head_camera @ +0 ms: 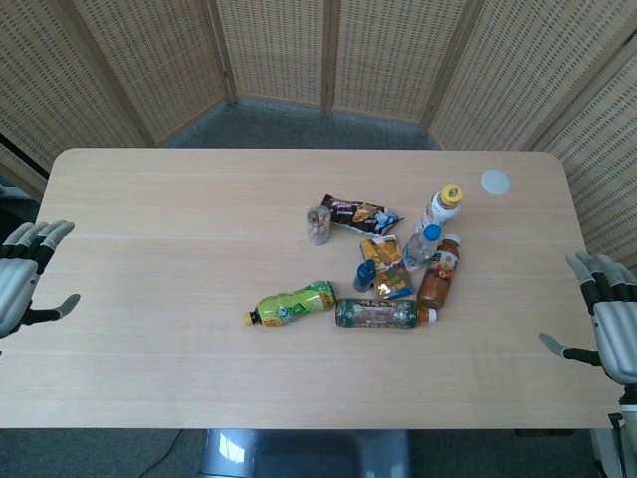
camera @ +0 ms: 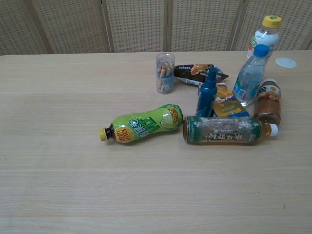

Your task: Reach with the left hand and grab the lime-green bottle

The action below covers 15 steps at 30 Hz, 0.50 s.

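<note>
Presently the left hand (head_camera: 22,276) is held empty at the table (head_camera: 149,199) edge with fingers spread, ready for a reach. Well to its right the lime-green bottle (head_camera: 292,303) is lying flat, its base almost touching a dark green bottle (head_camera: 383,314).

Head view looks steeply down from high above the near edge, far enough to take in the whole table (head_camera: 149,199), the woven screen (head_camera: 279,50) behind it and both table ends. Chest view sits low and close at the near edge, facing across the tabletop toward the screen (camera: 136,24). Both share the central bottle cluster, including the lime-green bottle (head_camera: 292,304) (camera: 141,124).
</note>
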### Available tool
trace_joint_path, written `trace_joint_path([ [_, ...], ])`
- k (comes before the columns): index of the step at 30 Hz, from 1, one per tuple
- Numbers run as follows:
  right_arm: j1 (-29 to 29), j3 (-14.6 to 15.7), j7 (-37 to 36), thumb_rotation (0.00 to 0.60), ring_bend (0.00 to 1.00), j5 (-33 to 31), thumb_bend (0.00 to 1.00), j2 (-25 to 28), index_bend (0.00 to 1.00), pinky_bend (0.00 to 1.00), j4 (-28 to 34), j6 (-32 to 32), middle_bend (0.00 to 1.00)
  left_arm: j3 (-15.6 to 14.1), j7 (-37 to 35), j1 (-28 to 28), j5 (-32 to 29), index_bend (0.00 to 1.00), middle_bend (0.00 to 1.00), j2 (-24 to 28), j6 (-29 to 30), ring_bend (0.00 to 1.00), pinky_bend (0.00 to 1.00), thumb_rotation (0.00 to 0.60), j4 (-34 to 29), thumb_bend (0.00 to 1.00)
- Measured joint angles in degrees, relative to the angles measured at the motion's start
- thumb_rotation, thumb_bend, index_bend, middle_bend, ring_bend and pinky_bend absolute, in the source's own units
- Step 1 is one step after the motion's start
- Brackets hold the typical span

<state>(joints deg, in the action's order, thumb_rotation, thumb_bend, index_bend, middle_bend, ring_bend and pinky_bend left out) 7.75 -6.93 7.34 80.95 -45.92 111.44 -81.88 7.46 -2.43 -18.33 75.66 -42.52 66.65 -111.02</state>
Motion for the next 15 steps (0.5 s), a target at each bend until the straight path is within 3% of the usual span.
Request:
trace_joint_path([
  [7,-0.43,0.29,-0.73,0.504,0.0,0.87,0.02,0.35,0.0,0.0,0.27,-0.6,0.0,0.19,5.42,-4.53,-1.88,0.0,0.0,-1.38,-6.35,0.0,0.0,0.6,-3.76,0.3],
  [15,-1.78,0.72,-2.04,0.504,0.0,1.66,0.01,1.15,0.0,0.0,0.48,-2.36,0.0,0.6,17.59,-10.81,-9.01,0.0,0.0,-12.22,-9.58,0.0,0.0,0.6,-5.44,0.3],
])
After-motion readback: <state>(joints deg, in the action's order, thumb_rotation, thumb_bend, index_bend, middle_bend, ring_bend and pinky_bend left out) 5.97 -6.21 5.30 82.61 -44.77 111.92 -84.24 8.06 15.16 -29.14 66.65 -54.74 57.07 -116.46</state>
